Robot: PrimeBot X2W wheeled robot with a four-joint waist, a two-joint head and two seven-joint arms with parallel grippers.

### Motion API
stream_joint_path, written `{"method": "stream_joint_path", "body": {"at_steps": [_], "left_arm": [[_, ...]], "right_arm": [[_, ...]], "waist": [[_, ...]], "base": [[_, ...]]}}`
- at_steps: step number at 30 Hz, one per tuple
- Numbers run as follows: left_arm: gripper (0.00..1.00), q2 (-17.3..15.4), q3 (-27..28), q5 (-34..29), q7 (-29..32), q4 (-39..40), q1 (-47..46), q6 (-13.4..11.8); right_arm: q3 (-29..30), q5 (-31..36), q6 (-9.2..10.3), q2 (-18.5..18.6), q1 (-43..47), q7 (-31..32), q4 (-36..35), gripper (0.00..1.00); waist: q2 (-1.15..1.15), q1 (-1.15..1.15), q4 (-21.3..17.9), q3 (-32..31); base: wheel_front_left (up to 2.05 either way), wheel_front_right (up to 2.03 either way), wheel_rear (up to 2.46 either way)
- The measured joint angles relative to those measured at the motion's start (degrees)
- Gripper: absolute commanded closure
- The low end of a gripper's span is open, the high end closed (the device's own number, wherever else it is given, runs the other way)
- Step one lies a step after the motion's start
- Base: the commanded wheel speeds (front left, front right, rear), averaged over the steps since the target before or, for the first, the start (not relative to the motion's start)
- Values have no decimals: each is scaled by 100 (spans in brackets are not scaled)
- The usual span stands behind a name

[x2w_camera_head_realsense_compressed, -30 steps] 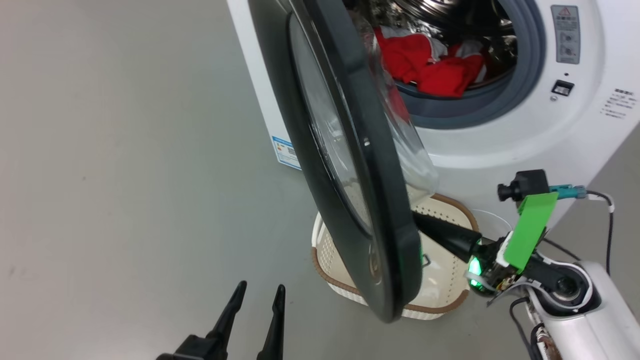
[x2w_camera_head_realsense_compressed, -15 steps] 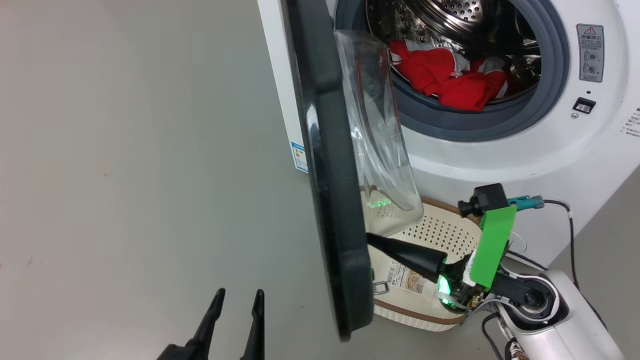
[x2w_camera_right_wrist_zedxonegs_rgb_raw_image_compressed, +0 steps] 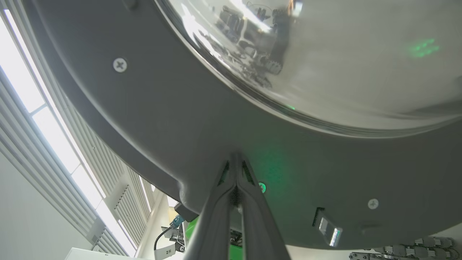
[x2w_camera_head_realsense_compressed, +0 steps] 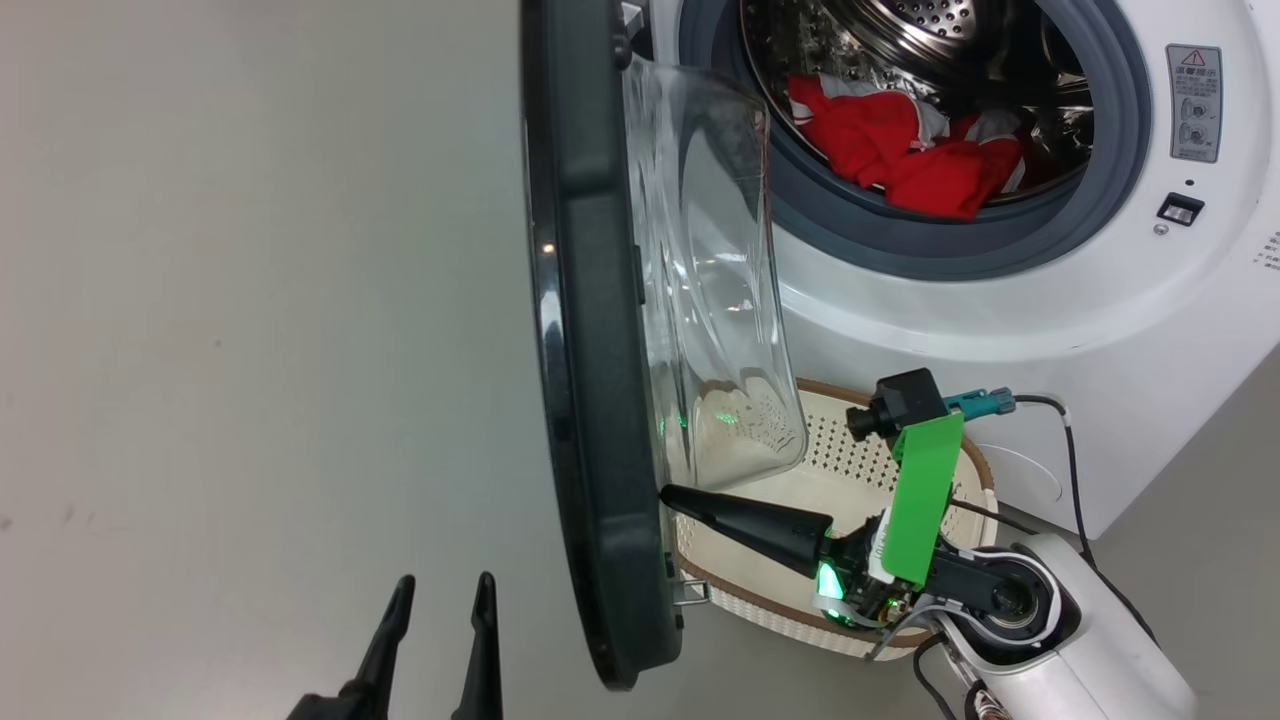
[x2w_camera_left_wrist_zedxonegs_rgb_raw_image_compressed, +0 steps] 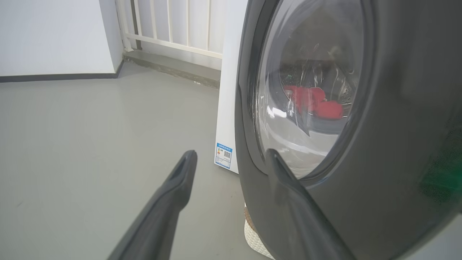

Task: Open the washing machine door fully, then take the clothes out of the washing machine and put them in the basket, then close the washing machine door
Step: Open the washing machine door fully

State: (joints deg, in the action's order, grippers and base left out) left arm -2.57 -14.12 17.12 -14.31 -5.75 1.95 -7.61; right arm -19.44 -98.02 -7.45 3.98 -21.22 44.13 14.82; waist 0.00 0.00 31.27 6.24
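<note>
The washing machine (x2w_camera_head_realsense_compressed: 1050, 300) stands at the upper right with its door (x2w_camera_head_realsense_compressed: 590, 400) swung out, seen nearly edge-on; the door's black rim and clear glass bowl (x2w_camera_head_realsense_compressed: 710, 280) hang above the basket. Red and white clothes (x2w_camera_head_realsense_compressed: 910, 140) lie in the steel drum; in the left wrist view they (x2w_camera_left_wrist_zedxonegs_rgb_raw_image_compressed: 314, 104) show through the door (x2w_camera_left_wrist_zedxonegs_rgb_raw_image_compressed: 379, 151) glass. My right gripper (x2w_camera_head_realsense_compressed: 668, 495) is shut, its tips against the door's inner rim (x2w_camera_right_wrist_zedxonegs_rgb_raw_image_compressed: 180, 119) near the lower edge (x2w_camera_right_wrist_zedxonegs_rgb_raw_image_compressed: 235, 156). My left gripper (x2w_camera_head_realsense_compressed: 440, 590) hangs open over the floor, left of the door (x2w_camera_left_wrist_zedxonegs_rgb_raw_image_compressed: 231, 159). The cream basket (x2w_camera_head_realsense_compressed: 960, 470) sits under the door.
Bare grey floor (x2w_camera_head_realsense_compressed: 250, 350) stretches left of the machine. A white railing (x2w_camera_left_wrist_zedxonegs_rgb_raw_image_compressed: 173, 25) and wall run behind it. A blue label (x2w_camera_left_wrist_zedxonegs_rgb_raw_image_compressed: 223, 155) sits low on the machine's side. A latch hook (x2w_camera_head_realsense_compressed: 692, 592) juts from the door's lower edge. A black cable (x2w_camera_head_realsense_compressed: 1075, 470) trails by my right arm.
The door has swung further open to the left, with my shut right gripper against its inner rim following it. The head view has shifted, and more of the drum and basket shows.
</note>
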Motion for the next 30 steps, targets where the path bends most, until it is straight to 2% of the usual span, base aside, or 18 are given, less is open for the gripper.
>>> {"method": "stream_joint_path", "body": {"at_steps": [15, 16, 18, 19, 20, 30], "left_arm": [[0, 0, 51, 7, 0, 45, 51, -20], [0, 0, 51, 7, 1, 45, 51, -20], [0, 0, 51, 7, 0, 45, 51, -20], [0, 0, 51, 7, 0, 45, 50, -20], [0, 0, 51, 7, 1, 43, 50, -19], [0, 0, 53, 5, 0, -34, 48, 16]], "right_arm": [[-186, -119, 0, -4, -75, -191, 27, 100], [-178, -104, 0, -7, -75, -230, 35, 96], [-153, -37, 0, -7, -74, -282, 54, 60], [-137, -1, 0, -9, -73, -316, 57, 17], [-116, 53, 0, -14, -71, -348, 64, 0], [264, 564, 0, -29, 110, -733, 145, 0]], "waist": [[0, 0, -2, 22], [0, 0, -4, 19], [0, 0, -10, 13], [0, 0, -12, 13], [0, 0, -14, 10], [0, 0, -49, -68]], "base": [[0, 0, 0], [0, 0, 0], [0, 0, 0], [0, 0, 0], [0, 0, 0], [0, 0, 0]]}}
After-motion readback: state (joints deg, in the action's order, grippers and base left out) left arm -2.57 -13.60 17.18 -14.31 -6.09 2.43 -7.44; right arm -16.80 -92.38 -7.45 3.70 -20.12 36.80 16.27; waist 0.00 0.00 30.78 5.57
